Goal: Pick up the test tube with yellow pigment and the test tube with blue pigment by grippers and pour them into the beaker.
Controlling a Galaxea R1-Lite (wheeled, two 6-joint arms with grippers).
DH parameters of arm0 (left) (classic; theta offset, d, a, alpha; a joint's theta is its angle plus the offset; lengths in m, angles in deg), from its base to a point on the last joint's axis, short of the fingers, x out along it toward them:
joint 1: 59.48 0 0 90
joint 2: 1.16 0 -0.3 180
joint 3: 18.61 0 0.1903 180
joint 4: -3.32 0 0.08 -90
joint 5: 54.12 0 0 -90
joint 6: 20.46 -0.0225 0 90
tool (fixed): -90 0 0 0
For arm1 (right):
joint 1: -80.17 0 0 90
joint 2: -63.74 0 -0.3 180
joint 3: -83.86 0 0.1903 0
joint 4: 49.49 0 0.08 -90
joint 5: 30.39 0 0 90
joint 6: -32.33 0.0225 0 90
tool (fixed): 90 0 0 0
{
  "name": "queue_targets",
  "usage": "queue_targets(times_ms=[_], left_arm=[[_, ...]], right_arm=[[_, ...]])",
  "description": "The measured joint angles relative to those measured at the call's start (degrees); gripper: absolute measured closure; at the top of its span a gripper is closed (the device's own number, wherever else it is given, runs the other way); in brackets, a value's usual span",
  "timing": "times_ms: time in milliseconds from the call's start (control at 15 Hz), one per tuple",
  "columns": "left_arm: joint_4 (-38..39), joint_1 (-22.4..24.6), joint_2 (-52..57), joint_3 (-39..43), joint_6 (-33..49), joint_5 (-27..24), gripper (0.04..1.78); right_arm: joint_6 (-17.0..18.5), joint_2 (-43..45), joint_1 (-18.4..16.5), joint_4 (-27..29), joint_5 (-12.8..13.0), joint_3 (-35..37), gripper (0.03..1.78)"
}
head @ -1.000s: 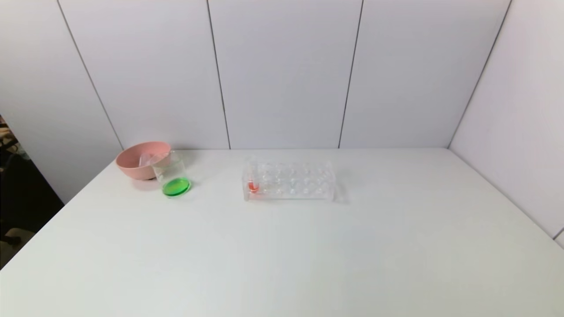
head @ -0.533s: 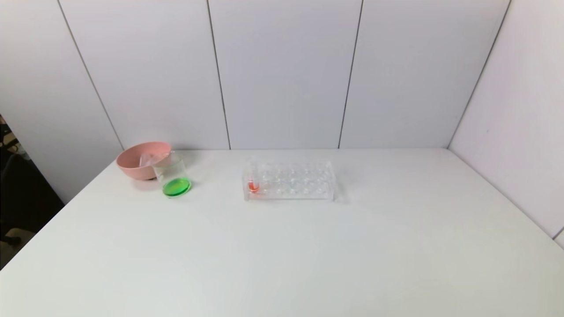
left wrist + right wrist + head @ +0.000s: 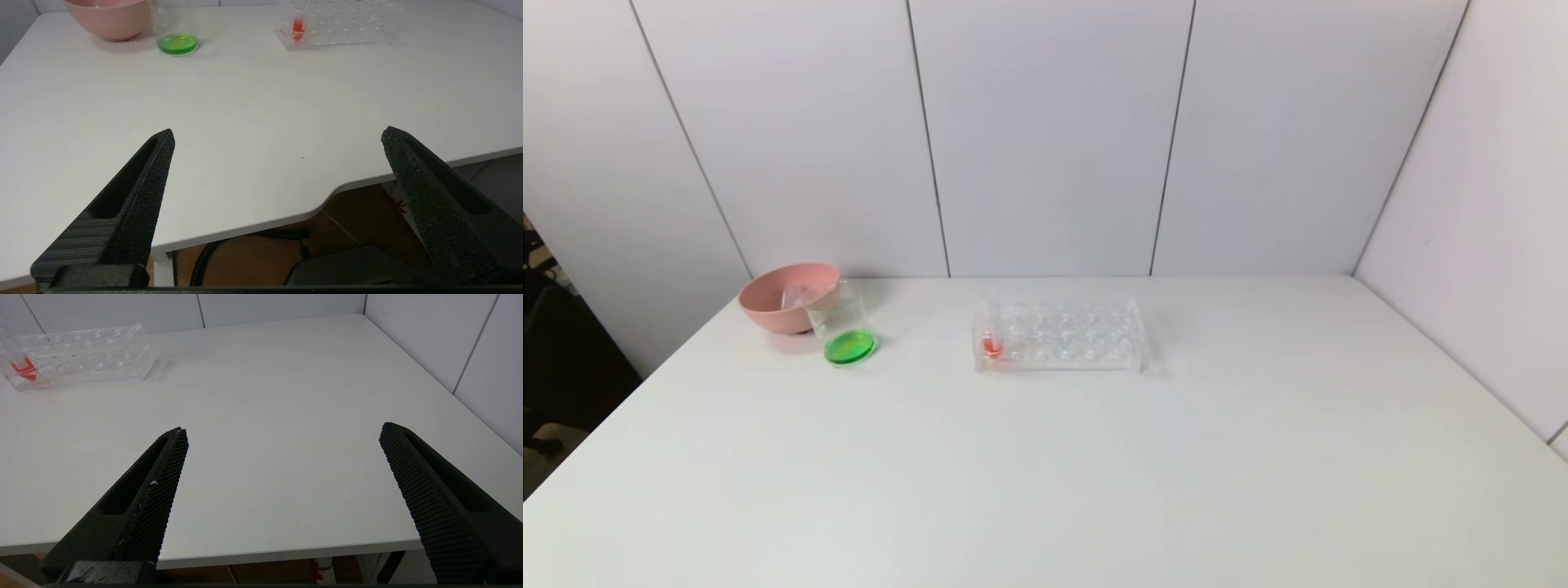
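The beaker [image 3: 843, 325] stands at the back left of the white table, touching the pink bowl, with green liquid in its bottom; the left wrist view shows the beaker [image 3: 176, 32] far ahead. No test tube with yellow pigment or blue pigment is in view. My left gripper [image 3: 278, 131] hangs open over the table's near edge with nothing between its fingers. My right gripper [image 3: 282, 428] is open and empty too, over the near edge on the right side. Neither gripper shows in the head view.
A pink bowl [image 3: 772, 309] with something clear inside sits behind the beaker. A clear tube rack [image 3: 1066, 336] in the middle holds one red-liquid tube [image 3: 992, 341] at its left end. Walls close off the back and right.
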Motion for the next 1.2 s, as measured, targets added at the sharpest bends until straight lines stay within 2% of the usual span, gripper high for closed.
queue_targets(times_ms=[333, 533, 1200], left_arm=[[14.0, 0.0, 0.4, 12.1, -2.0, 15.8, 0.06], [15.6, 0.0, 0.4, 13.5, 1.5, 16.6, 0.06], [15.8, 0.0, 0.4, 13.8, 1.7, 16.5, 0.06]], right_arm=[[0.0, 0.0, 0.0, 0.0, 0.0, 0.0, 0.10], [0.0, 0.0, 0.0, 0.0, 0.0, 0.0, 0.10], [-0.2, 0.0, 0.0, 0.0, 0.0, 0.0, 0.10]])
